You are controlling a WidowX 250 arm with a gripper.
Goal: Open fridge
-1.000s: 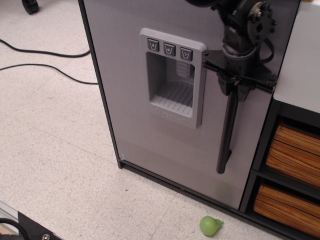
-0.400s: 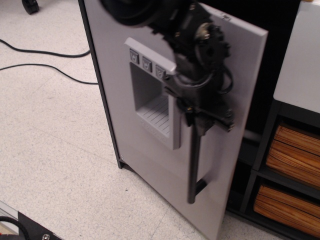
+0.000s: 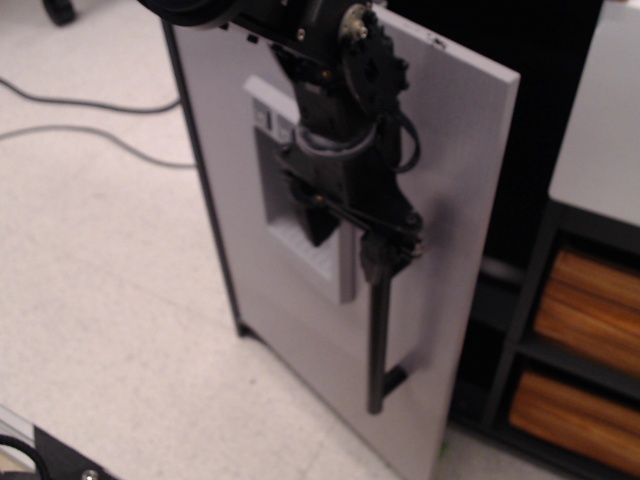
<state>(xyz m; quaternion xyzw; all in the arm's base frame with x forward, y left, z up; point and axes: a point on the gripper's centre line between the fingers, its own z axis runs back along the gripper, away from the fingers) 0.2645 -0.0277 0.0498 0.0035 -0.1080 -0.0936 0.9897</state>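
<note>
- The fridge (image 3: 300,330) door (image 3: 450,180) stands swung out from the cabinet, hinged on its left edge, with its free right edge toward the camera and a dark interior showing behind it to the right of the gripper (image 3: 355,235).
- A second ago the door lay flat and shut against the cabinet; 0.4 s ago it was already well open, and now it has turned slightly further, its top right corner a little lower and further left in view.
- The gripper sits at the top of the handle (image 3: 378,340), and the black bar runs straight down below it.
- The picture is motion-blurred and the gripper body hides the fingers, so whether they close round the handle cannot be told, though the gripper overlaps the bar's upper end.
- A second ago the gripper was at the upper right of the view on the handle's top; it has travelled left and down with the door.
- The dispenser panel (image 3: 345,275) is just left of the gripper, now seen at a slant and half hidden behind the arm (image 3: 340,80); earlier its three buttons faced the camera.
- The green object that lay on the floor (image 3: 110,290) below the handle a second ago is out of sight behind the door.
- To the right of the gripper, well apart, the shelf unit (image 3: 590,300) with wood-grain drawers is unchanged.
- Two cables (image 3: 90,135) cross the floor far left of the gripper, as before.
</note>
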